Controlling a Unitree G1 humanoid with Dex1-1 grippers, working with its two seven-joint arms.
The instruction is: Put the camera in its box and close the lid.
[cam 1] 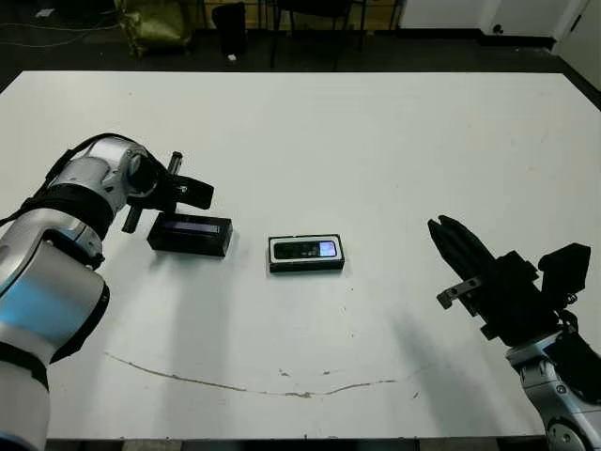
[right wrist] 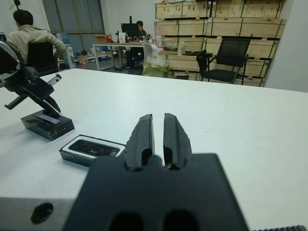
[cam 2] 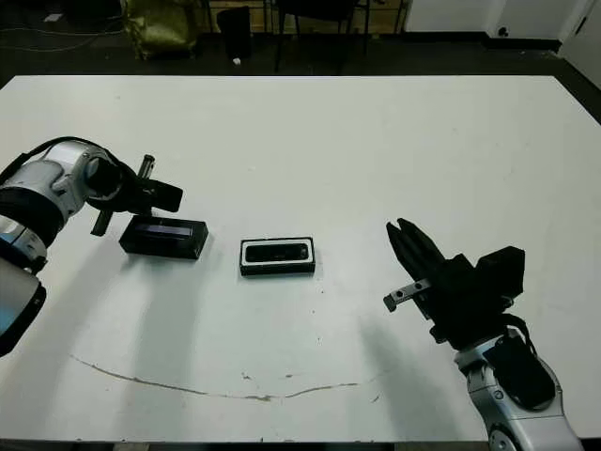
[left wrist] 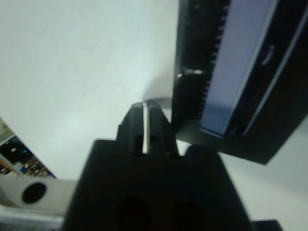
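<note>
The left pincer sits right at the lid, poised over its far left corner, and the head views cannot settle whether it touches. Its wrist camera shows both fingers drawn together by the lid's side, so it reads as shut and holding nothing. The lid lies flat on the white table, glossy grey strip up, long axis running left to right across the robot's front. That is the relation to watch: the fingers have to straddle the short width, not the length.

Just to the lid's right, apart from it, is the box, lying the same way. And look, the camera is already inside it, bluish screen up, white lining showing as a border all round. So by the look of it only the lid remains, a short carry to the right.

Well off on the other side hangs the right pincer, above the table, fingers pressed together and empty. The left arm is plainly nearer.

In the right wrist view people sit at desks beyond the table.
</note>
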